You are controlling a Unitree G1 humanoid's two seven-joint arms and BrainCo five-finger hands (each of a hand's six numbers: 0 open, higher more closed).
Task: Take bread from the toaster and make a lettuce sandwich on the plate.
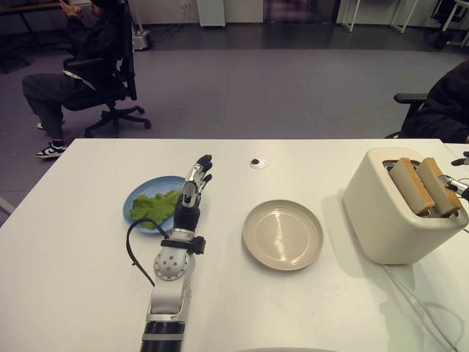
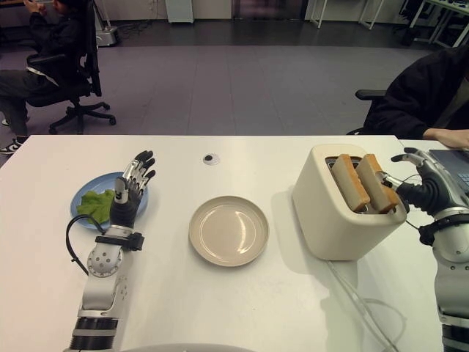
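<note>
A cream toaster (image 2: 337, 220) stands at the right of the white table with two slices of bread, the left slice (image 2: 348, 182) and the right slice (image 2: 376, 182), sticking up from its slots. My right hand (image 2: 423, 189) is at the toaster's right side, level with the right slice and close to it. An empty beige plate (image 1: 282, 235) lies in the middle. To its left a blue plate (image 1: 157, 183) holds a lettuce leaf (image 1: 154, 207). My left hand (image 1: 190, 192) rests open, fingers straight and pointing away, over the blue plate's right edge beside the lettuce.
A small black-and-white round object (image 1: 257, 163) lies on the table behind the beige plate. The toaster's cable (image 1: 418, 308) runs toward the front right. A person's dark sleeve (image 2: 440, 136) rests at the table's far right corner.
</note>
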